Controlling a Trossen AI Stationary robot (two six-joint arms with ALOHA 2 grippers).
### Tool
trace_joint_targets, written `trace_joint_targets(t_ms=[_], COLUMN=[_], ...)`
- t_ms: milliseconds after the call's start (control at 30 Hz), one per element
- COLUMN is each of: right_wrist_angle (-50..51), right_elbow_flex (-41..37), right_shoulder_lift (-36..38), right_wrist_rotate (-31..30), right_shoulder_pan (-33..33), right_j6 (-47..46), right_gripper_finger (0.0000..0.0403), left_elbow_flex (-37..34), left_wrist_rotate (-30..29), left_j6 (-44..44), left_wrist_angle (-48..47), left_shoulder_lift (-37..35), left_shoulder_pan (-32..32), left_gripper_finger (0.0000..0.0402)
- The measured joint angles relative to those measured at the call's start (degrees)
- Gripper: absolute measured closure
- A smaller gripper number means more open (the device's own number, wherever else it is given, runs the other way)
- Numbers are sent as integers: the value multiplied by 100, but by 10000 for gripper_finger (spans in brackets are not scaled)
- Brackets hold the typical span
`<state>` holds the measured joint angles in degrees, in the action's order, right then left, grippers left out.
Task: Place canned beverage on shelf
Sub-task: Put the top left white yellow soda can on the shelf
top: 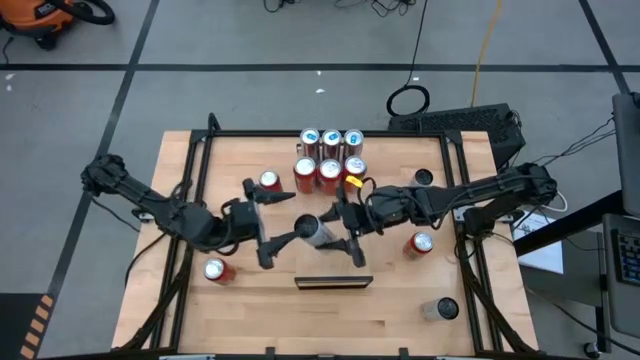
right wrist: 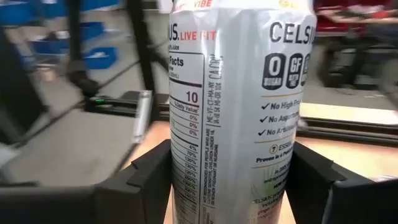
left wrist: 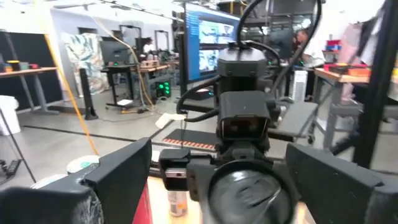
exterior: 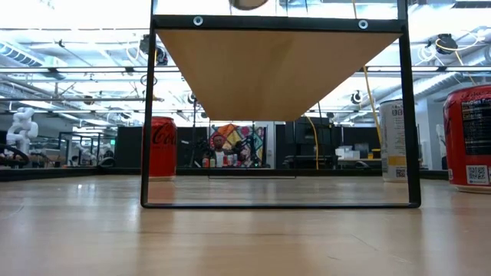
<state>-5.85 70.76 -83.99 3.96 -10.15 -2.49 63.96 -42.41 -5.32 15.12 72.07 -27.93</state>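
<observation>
A tall silver can [top: 318, 232] is between my two grippers over the shelf [top: 335, 268], a long pale wood panel raised on a black frame and seen from below in the low view [exterior: 276, 69]. My right gripper [top: 340, 232] is shut on the can [right wrist: 239, 93]. My left gripper [top: 296, 217] is wide open. Its fingers [left wrist: 118, 171] stand on either side of the can's round end [left wrist: 249, 193], which faces it. Several other cans [top: 330, 155] stand on the shelf's far end. My right gripper pinches the silver can's side wall [right wrist: 180, 171] between its two fingers, which lie across the can. The fingers come from the table's right side. The can is tilted, one end leaning toward my left gripper. I cannot tell whether its lower end touches the shelf.
Red cans stand on the table at the left [top: 268, 181], near left [top: 215, 270] and right [top: 420, 243]. A silver can [top: 440, 308] stands near the right front. The black frame's posts [exterior: 146, 115] border the shelf. The low view shows cans at the left [exterior: 161, 147] and right [exterior: 393, 139].
</observation>
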Motion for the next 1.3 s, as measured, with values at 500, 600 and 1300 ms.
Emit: trace_joint_targets(t_ms=[500, 600, 1300], right_wrist_angle=[-3918, -4579, -4712], right_elbow_flex=[-1991, -2277, -2216], right_shoulder_lift=[-4, -4, -510], right_wrist_rotate=[-986, -1133, -1789], right_shoulder_pan=[-479, -486, -486], right_j6=[196, 402, 915], right_gripper_finger=[184, 184, 183], left_elbow_flex=[-273, -492, -643], left_wrist_rotate=[-63, -356, 1065], left_j6=[4, 8, -455], left_wrist_angle=[-1025, -921, -67], left_shoulder_lift=[-583, -583, 61], left_shoulder_pan=[-1013, -1008, 230], left_gripper_finger=[29, 29, 29])
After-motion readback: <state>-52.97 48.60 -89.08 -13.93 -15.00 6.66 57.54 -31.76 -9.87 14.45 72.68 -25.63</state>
